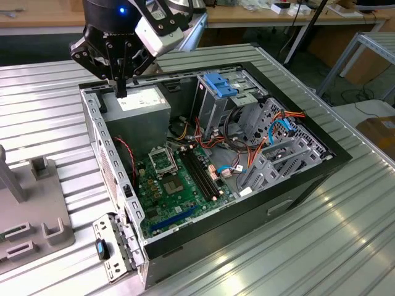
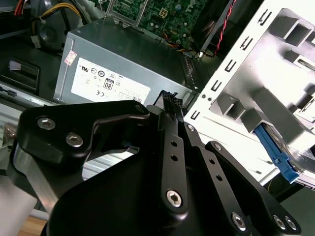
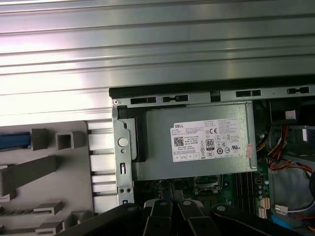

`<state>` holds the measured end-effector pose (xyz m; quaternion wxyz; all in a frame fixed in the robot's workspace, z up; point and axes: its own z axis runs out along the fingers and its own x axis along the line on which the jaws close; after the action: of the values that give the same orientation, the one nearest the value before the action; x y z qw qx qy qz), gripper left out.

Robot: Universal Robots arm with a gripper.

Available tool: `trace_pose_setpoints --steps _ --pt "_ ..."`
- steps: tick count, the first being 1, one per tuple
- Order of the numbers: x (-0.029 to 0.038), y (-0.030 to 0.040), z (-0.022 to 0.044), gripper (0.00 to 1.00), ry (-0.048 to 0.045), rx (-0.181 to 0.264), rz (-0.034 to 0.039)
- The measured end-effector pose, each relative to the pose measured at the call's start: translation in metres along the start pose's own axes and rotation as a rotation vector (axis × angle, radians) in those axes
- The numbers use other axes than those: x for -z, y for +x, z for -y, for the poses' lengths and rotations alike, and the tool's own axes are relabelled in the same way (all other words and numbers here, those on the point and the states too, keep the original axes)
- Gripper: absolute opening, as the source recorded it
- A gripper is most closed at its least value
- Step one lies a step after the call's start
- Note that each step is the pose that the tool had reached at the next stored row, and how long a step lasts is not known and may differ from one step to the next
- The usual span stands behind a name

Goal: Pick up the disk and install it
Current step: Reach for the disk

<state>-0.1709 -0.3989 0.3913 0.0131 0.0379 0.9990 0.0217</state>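
My gripper (image 1: 121,91) hangs over the far corner of the open computer case (image 1: 296,179), at the exterior view's left. It is just above the grey power supply box (image 1: 137,114). Its black fingers (image 2: 170,98) stand pressed together with nothing between them. Of the disk I see a blue rail (image 2: 274,151) with a silver-grey edge beside it, lying in the grey fixture (image 2: 275,73) outside the case. The same blue strip (image 3: 12,141) shows at the fixture's edge in the first wrist view. The gripper is apart from it.
Inside the case lie the green motherboard (image 1: 179,179), bundles of coloured cables (image 1: 271,132) and a grey drive cage with a blue latch (image 1: 219,83). A hinged metal bracket sticks out at the case's near left corner. The grey fixture (image 1: 37,216) sits on the ribbed metal table (image 1: 308,259).
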Motion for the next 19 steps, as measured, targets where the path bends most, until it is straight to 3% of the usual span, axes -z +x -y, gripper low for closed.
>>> trace_pose_setpoints --steps 6,14,19 --pt "0.0001 0.0021 0.0002 0.11 0.0000 0.000 0.0000" --pt "0.0003 0.0174 0.0013 0.11 0.0000 0.000 0.0000" --pt "0.0004 0.0190 0.0014 0.11 0.0000 0.000 0.0000"
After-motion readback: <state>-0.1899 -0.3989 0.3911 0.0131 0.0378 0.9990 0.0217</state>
